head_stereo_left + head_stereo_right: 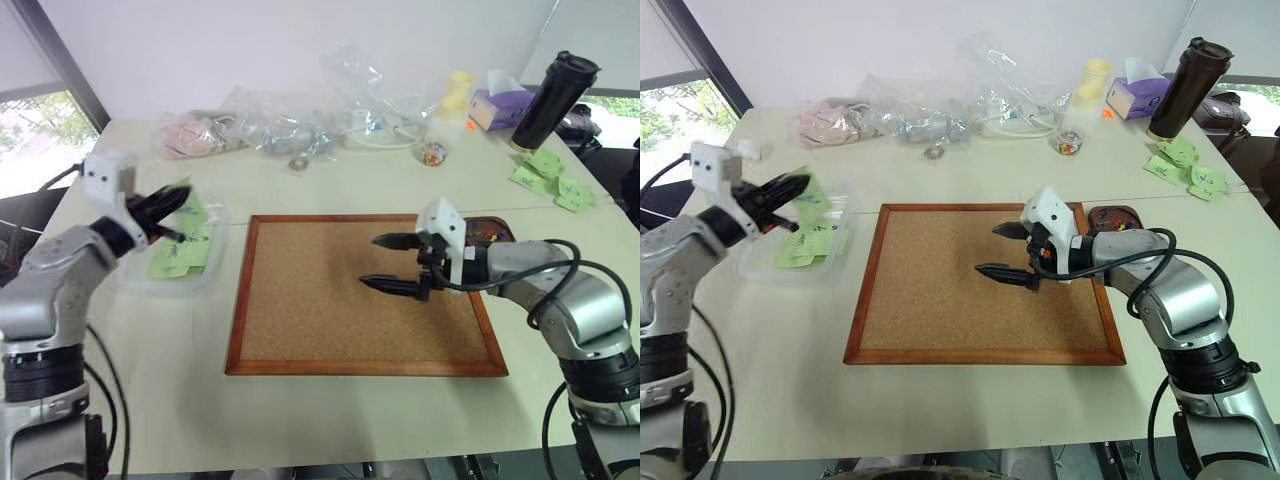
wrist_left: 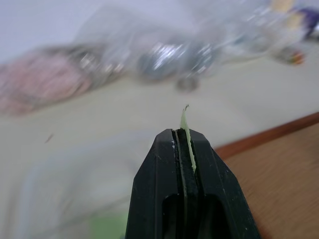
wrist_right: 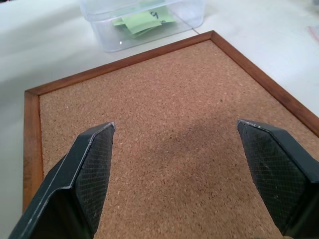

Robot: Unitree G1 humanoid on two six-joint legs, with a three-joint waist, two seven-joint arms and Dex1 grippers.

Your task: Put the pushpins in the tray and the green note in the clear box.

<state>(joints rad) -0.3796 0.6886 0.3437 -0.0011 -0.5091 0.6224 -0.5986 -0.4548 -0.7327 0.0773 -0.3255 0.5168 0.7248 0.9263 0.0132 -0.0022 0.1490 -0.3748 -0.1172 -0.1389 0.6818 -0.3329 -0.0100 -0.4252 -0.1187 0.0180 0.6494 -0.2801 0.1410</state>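
Observation:
My left gripper [image 1: 172, 203] is shut on the green note [image 1: 187, 194], holding it just above the clear box [image 1: 170, 286] at the table's left. In the left wrist view the green note's thin edge [image 2: 185, 123] sticks up between the closed fingers. Other green notes [image 3: 142, 21] lie inside the clear box [image 3: 115, 41]. My right gripper [image 1: 370, 262] hovers open over the corkboard [image 1: 320, 310], with nothing between its fingers [image 3: 94, 164]. Behind it, at the board's far right corner, sits the dark brown tray [image 1: 1118, 213] with coloured pushpins [image 1: 487, 236] in it.
Wrinkly clear plastic bags [image 1: 300, 125] lie along the table's far side. A small jar [image 1: 432, 153], a yellow cup [image 1: 458, 90], a tissue box [image 1: 500, 105] and a black tumbler [image 1: 555, 100] stand at the far right. Loose green notes [image 1: 550, 180] lie near the right edge.

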